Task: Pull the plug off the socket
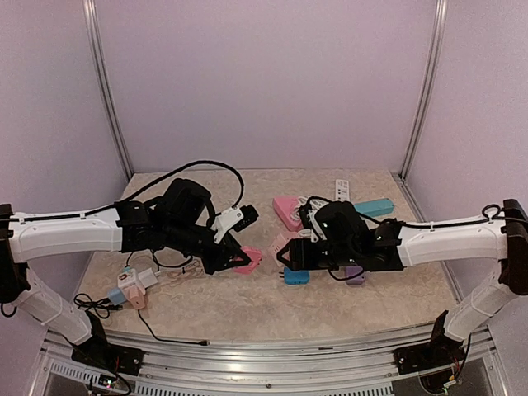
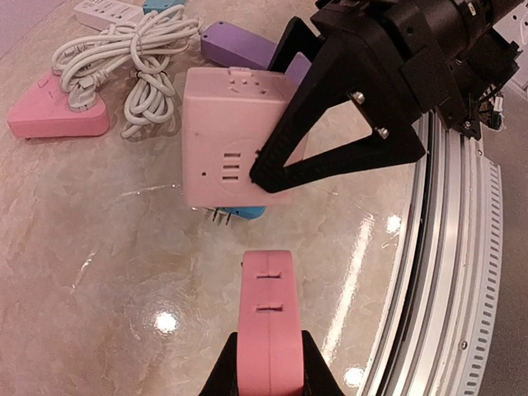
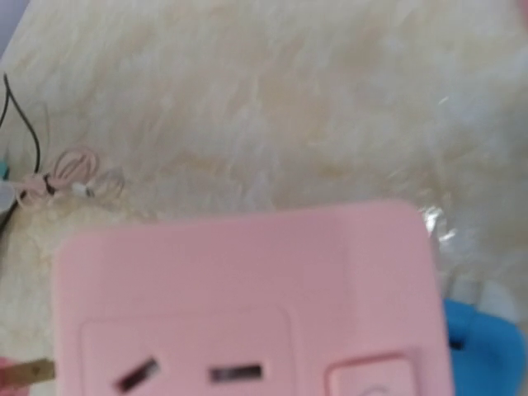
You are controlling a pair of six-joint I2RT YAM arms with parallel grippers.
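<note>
Clamping a pink plug (image 2: pixel 266 318) tightly between its fingers, the left end effector (image 2: pixel 266 353) holds it near the table's (image 2: pixel 99 272) middle, apart from the pale pink cube socket (image 2: pixel 219 132). The right end effector (image 1: pixel 287 257) grips that socket by its sides, its jaws half spread. A blue plug (image 2: pixel 247 212) sits under the socket.

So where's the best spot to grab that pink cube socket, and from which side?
Probably two opposite flat sides, coming from the right, as the right claw does on the pink cube socket. Flat, parallel walls suit a pinch, leaving the slotted face clear towards the left claw and its pink plug.
</note>
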